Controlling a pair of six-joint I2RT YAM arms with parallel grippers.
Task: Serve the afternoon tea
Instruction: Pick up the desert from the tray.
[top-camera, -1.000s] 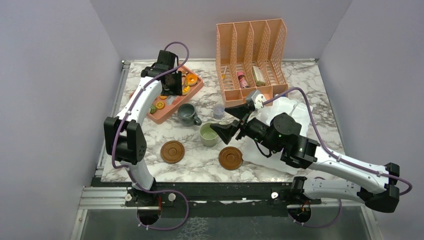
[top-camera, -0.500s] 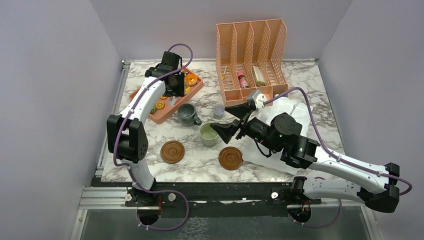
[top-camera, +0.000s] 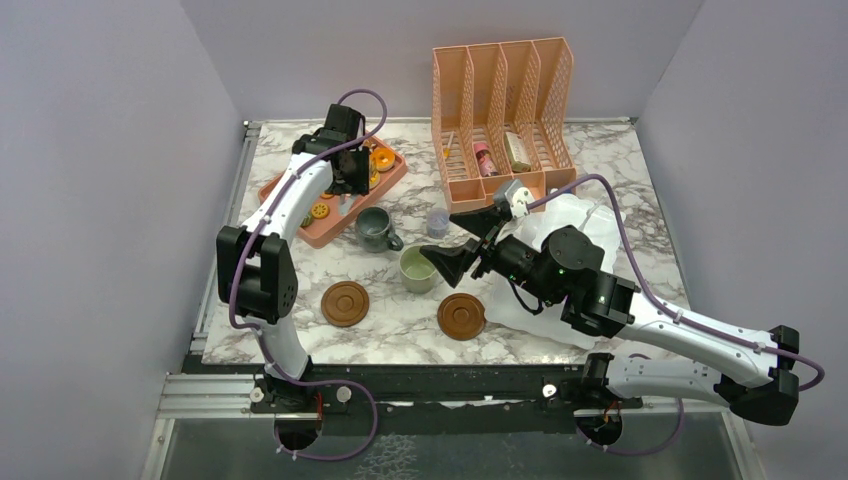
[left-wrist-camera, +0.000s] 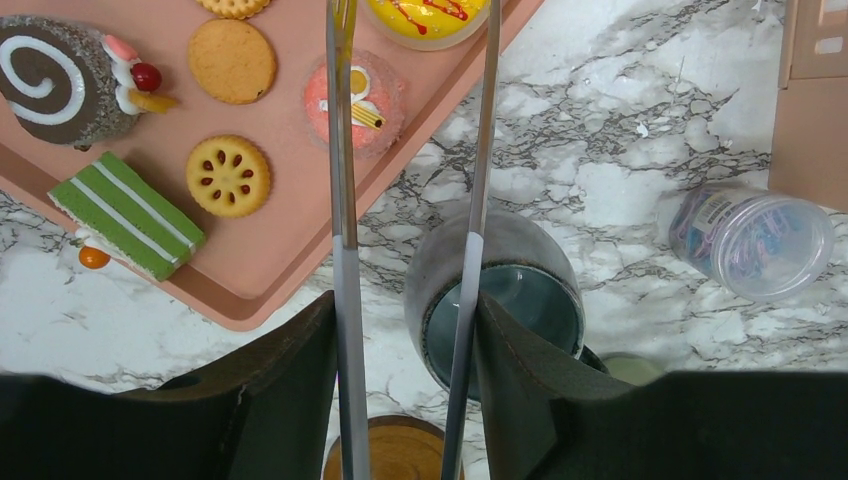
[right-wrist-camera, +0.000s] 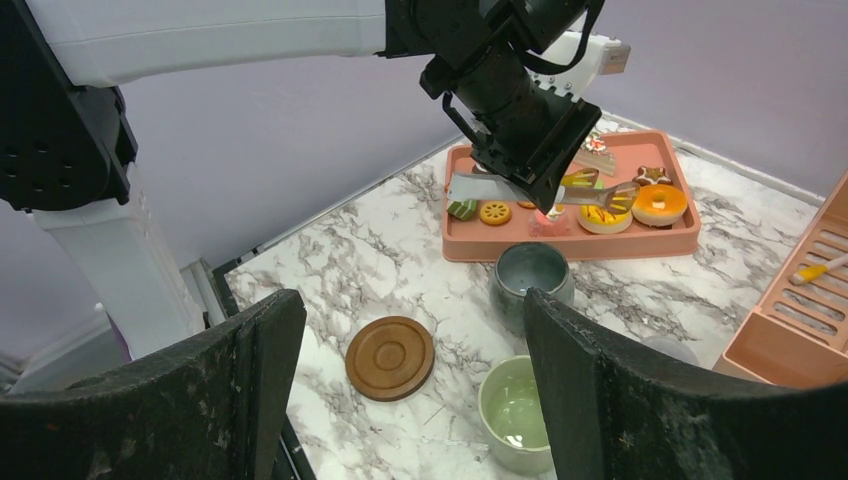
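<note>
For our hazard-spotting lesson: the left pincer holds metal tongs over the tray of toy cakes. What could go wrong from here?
The thin tongs hang over the pink cake; it could slip once lifted. The grey-blue mug stands beside the tray, near the left pincer; a swing might knock it. The open right pincer could nudge the green mug.

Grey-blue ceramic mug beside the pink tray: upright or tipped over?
Upright. The grey-blue ceramic mug stands on the marble tabletop, open mouth facing up in both wrist views; nothing shows inside it.
</note>
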